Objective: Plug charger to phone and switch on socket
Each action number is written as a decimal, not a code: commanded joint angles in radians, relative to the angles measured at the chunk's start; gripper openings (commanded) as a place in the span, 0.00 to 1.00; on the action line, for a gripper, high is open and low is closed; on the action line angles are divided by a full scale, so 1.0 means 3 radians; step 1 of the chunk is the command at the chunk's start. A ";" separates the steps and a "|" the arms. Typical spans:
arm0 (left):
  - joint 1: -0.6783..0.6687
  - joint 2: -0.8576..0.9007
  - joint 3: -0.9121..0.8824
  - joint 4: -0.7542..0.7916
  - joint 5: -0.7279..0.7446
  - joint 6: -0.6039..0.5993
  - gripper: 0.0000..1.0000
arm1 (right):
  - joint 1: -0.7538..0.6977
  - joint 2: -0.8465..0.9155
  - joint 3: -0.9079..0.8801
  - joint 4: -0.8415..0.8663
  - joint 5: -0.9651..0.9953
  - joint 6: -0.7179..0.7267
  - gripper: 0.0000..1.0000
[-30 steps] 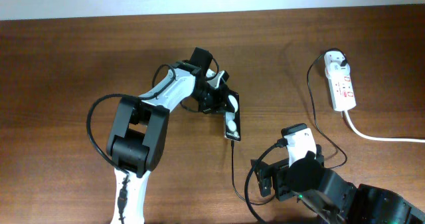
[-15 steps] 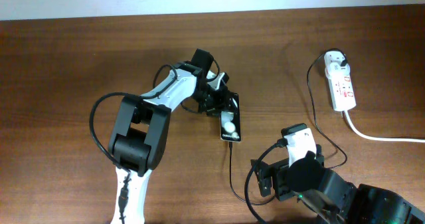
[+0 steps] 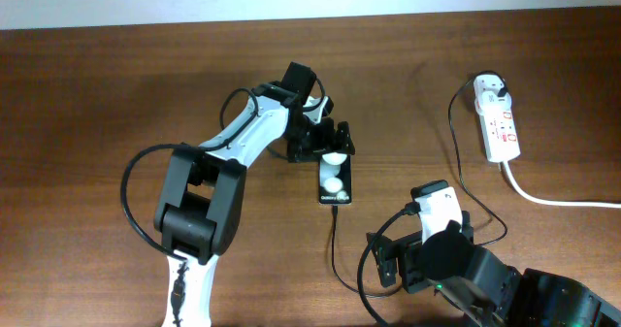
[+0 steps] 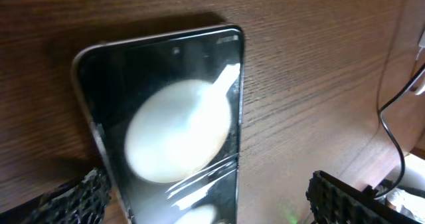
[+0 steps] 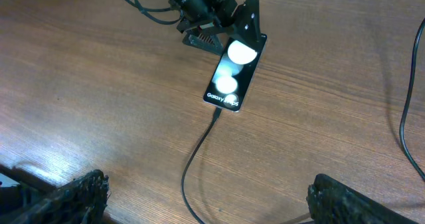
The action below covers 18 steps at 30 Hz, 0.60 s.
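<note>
The slim black glass-faced smartphone (image 3: 333, 179) lies flat between the left gripper's (image 4: 207, 194) spread fingers, its thin black charger cable (image 5: 202, 141) trailing toward the right gripper (image 5: 206, 189) — likewise gaping, empty — and, rigid but slick, it likely wants pinching across its long edges.

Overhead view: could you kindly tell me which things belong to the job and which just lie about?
Job: black rectangular smartphone; thin black charger cable; white elongated power strip.
Lying about: looped black cables on robot arms; brown wooden table.
</note>
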State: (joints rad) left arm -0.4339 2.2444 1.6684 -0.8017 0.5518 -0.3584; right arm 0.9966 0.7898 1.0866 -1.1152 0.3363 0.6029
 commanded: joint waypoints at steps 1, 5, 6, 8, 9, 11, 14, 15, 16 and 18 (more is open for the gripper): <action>0.0037 0.0323 -0.0179 -0.0100 -0.1293 0.0042 0.99 | -0.0009 -0.0010 0.0031 0.0000 0.0042 0.0027 0.99; 0.0037 0.0323 -0.0179 -0.0122 -0.1582 0.0042 0.99 | -0.0010 -0.0010 0.0031 0.0000 0.0042 0.0027 0.99; 0.0037 0.0322 -0.0173 -0.0085 -0.1726 0.0042 0.99 | -0.0010 -0.0010 0.0031 0.0000 0.0042 0.0027 0.99; 0.0043 0.0322 -0.0145 -0.0075 -0.1907 0.0042 0.99 | -0.0010 -0.0010 0.0031 0.0000 0.0042 0.0027 0.99; 0.0069 0.0322 -0.0093 -0.0076 -0.2018 0.0042 0.99 | -0.0010 -0.0010 0.0031 0.0000 0.0042 0.0027 0.99; 0.0164 0.0319 0.0106 -0.0098 -0.2017 0.0042 0.99 | -0.0010 -0.0010 0.0031 0.0000 0.0042 0.0027 0.99; 0.0333 0.0315 0.0524 -0.0179 -0.2018 0.0042 0.99 | -0.0010 -0.0010 0.0031 0.0000 0.0042 0.0027 0.99; 0.0387 0.0315 0.0693 -0.0206 -0.2018 0.0043 0.99 | -0.0010 -0.0010 0.0031 0.0000 0.0042 0.0027 0.99; 0.0448 0.0315 0.0942 -0.0233 -0.2018 0.0092 0.99 | -0.0010 -0.0010 0.0031 0.0000 0.0042 0.0027 0.99; 0.0549 0.0315 0.1562 -0.0342 -0.2019 0.0318 0.99 | -0.0010 -0.0010 0.0031 0.0000 0.0042 0.0027 0.99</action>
State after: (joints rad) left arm -0.2966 2.3482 1.9537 -0.8860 -0.0422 -0.3347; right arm 0.9966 0.7898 1.0866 -1.1152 0.3363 0.6037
